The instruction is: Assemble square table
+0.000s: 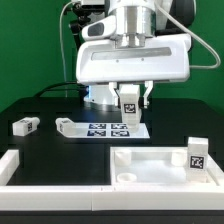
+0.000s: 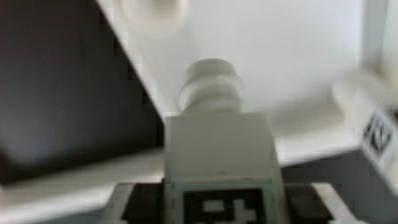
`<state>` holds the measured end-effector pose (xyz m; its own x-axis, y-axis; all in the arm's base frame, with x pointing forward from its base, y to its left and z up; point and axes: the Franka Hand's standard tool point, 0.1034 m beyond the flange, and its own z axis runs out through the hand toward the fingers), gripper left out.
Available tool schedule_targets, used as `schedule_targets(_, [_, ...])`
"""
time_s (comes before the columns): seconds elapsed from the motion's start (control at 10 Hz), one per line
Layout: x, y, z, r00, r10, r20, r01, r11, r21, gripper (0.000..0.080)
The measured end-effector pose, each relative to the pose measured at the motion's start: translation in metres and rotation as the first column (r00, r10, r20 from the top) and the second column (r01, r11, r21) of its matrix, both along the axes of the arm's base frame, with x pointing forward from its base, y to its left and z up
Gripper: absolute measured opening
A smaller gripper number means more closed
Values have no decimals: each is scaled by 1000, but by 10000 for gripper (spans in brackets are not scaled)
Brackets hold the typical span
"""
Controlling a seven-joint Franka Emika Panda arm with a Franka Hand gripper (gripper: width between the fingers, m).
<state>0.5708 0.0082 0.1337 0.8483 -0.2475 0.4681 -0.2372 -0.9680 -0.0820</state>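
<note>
My gripper (image 1: 131, 108) is shut on a white leg block (image 1: 129, 99) with a tag on its face and holds it in the air by the white table top. In the wrist view the held leg (image 2: 217, 130) stands out from between the dark fingers (image 2: 150, 202), with its round threaded tip (image 2: 212, 78) pointing away. The square table top (image 1: 150, 160), with its raised rim, lies at the front on the exterior view's right. One leg block (image 1: 197, 154) stands on its right corner. Another leg (image 1: 25, 125) lies at the left, and a third (image 1: 66, 125) by the marker board's left end.
Long white border rails run along the front (image 1: 60, 195) and the exterior view's left (image 1: 10, 162). The table surface is black. A blurred tagged white part (image 2: 375, 125) shows at the edge of the wrist view, over a pale surface.
</note>
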Motion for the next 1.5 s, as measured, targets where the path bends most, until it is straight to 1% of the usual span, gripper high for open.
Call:
schedule_targets(0.1, [22,-4,2,996,15,92,-12,999,-33,284])
schedule_targets(0.2, [39,-5,1,984,38,175,-26,997,-70,284])
schedule_targets(0.3, [39,-3,-4,980,35,197,-21,997,-76,284])
schedule_targets(0.4, [32,-2,-17,986,38,161,-25,997,-78,284])
schedule_targets(0.5, [30,-1,-22,993,36,110,-29,997,-69,284])
schedule_targets(0.6, [32,-2,-19,992,37,121,-29,997,-72,284])
schedule_targets(0.7, [30,-2,-24,993,42,113,-33,996,-77,284])
schedule_targets(0.8, [26,-4,-37,994,47,103,-38,995,-88,284])
schedule_targets(0.9, [29,-7,-45,995,47,91,-38,995,-91,284])
schedule_targets(1.1, [34,-10,-52,995,47,89,-38,995,-97,284])
schedule_targets(1.3, [38,-4,-56,995,42,86,-34,995,-92,284])
schedule_targets(1.5, [50,-1,-57,994,33,104,-24,996,-91,284])
